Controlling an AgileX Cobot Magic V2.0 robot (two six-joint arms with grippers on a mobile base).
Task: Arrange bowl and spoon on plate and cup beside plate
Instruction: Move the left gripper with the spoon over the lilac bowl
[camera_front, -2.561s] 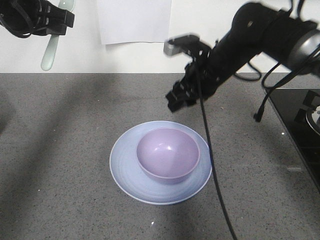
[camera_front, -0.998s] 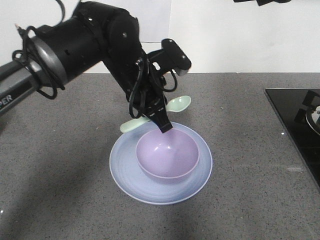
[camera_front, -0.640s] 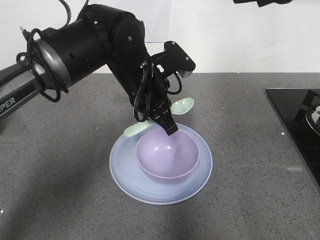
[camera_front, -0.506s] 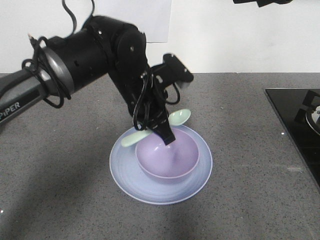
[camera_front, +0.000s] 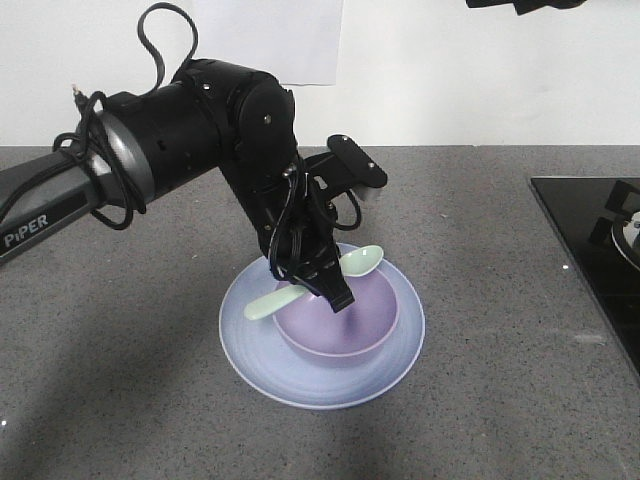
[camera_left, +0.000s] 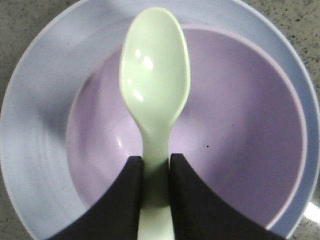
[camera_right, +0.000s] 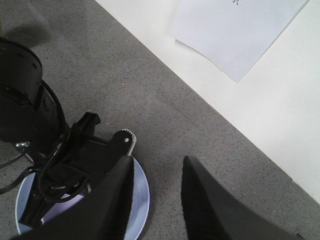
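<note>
Item one: grey worktop, carrying the whole set. Item two: plate, lying mid-worktop as the base for the arrangement. Item three: bowl, sitting upright at the plate's centre, so that part is looking done. Item four: my left gripper, jaws narrow and clamping the spoon by its handle, holding it roughly level across the bowl's opening, presumably for setting down there. I cannot tell whether it is touching the rim. Item five: my right gripper, jaws standing apart on nothing, hanging high out of the way. Cup: not showing in any view.
</note>
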